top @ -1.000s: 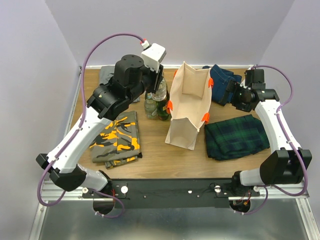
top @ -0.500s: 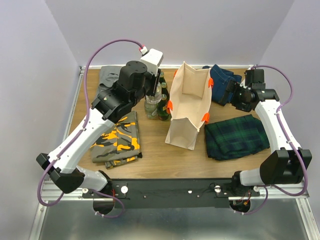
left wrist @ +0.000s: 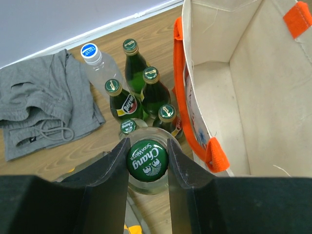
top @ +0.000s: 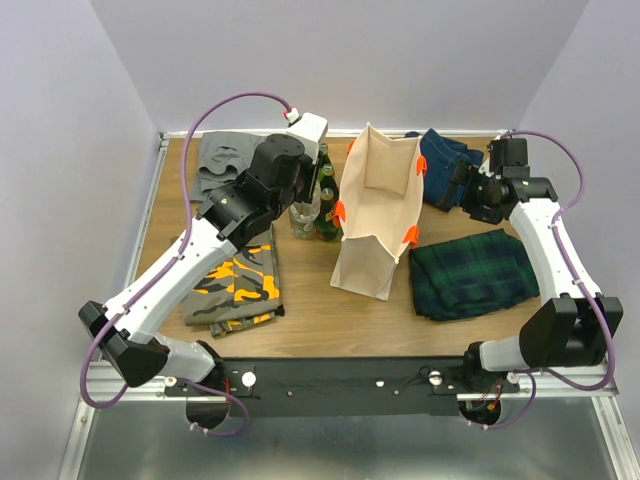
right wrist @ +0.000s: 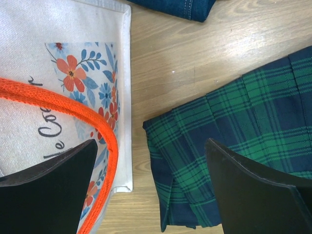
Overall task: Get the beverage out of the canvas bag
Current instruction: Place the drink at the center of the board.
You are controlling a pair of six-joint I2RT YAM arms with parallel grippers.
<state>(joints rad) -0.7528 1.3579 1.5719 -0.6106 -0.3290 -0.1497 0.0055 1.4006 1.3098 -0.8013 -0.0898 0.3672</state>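
The canvas bag [top: 375,215] stands open in the middle of the table, cream with orange handles; it also shows in the left wrist view [left wrist: 243,87] and the right wrist view [right wrist: 29,48]. Its inside looks empty where I can see it. Several bottles [top: 315,215] stand in a group just left of it. My left gripper [top: 320,185] [left wrist: 147,144] is over that group, shut on the green Chang cap of a clear glass bottle [left wrist: 147,163]. My right gripper [top: 450,190] [right wrist: 151,142] is open and empty to the right of the bag.
Green bottles [left wrist: 152,87] and a blue-capped water bottle [left wrist: 91,51] stand behind the held one. Folded clothes lie around: camouflage [top: 235,275], grey [top: 222,155] [left wrist: 44,107], green plaid [top: 470,272] [right wrist: 234,136], denim [top: 445,155] [right wrist: 180,6].
My left arm has moved down, settling over the bottle group beside the bag. The right arm has not moved.
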